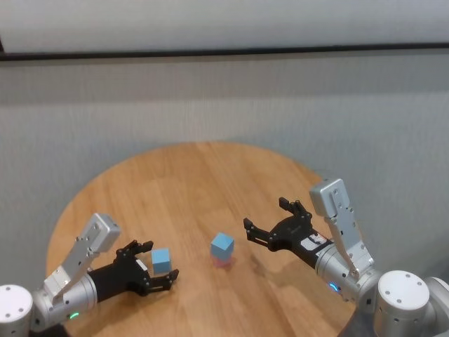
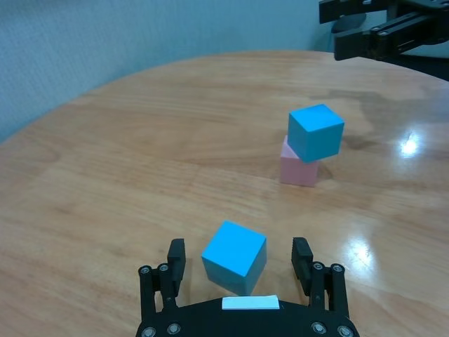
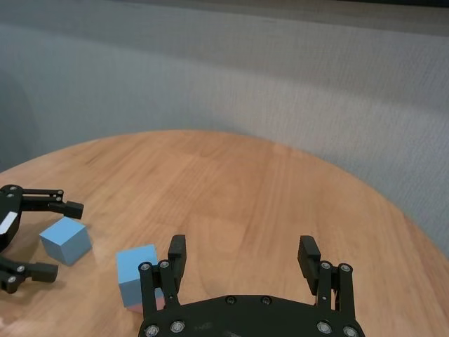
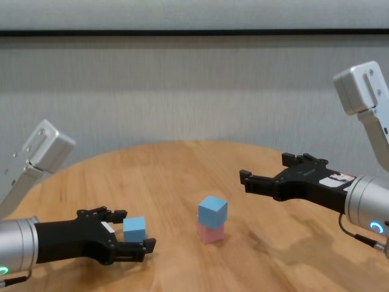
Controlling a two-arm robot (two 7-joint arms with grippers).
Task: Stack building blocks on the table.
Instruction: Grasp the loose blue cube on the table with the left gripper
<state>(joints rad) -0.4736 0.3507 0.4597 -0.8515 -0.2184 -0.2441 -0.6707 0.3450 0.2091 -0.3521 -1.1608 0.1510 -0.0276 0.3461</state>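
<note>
On the round wooden table [image 1: 196,182], a light blue block [image 1: 222,245] sits slightly twisted on top of a pale pink block [image 1: 223,262] near the middle. The second light blue block [image 1: 161,260] rests on the table between the open fingers of my left gripper [image 1: 159,261]. The left wrist view shows gaps on both sides of this block [image 2: 234,257]. My right gripper [image 1: 265,214] is open and empty, hovering to the right of the stack and apart from it. In the chest view the stack [image 4: 212,219] stands between the two grippers.
A grey wall runs behind the table. The table's round edge [image 1: 84,189] curves close behind my left arm. Bare wood lies on the far half of the table [image 4: 170,170].
</note>
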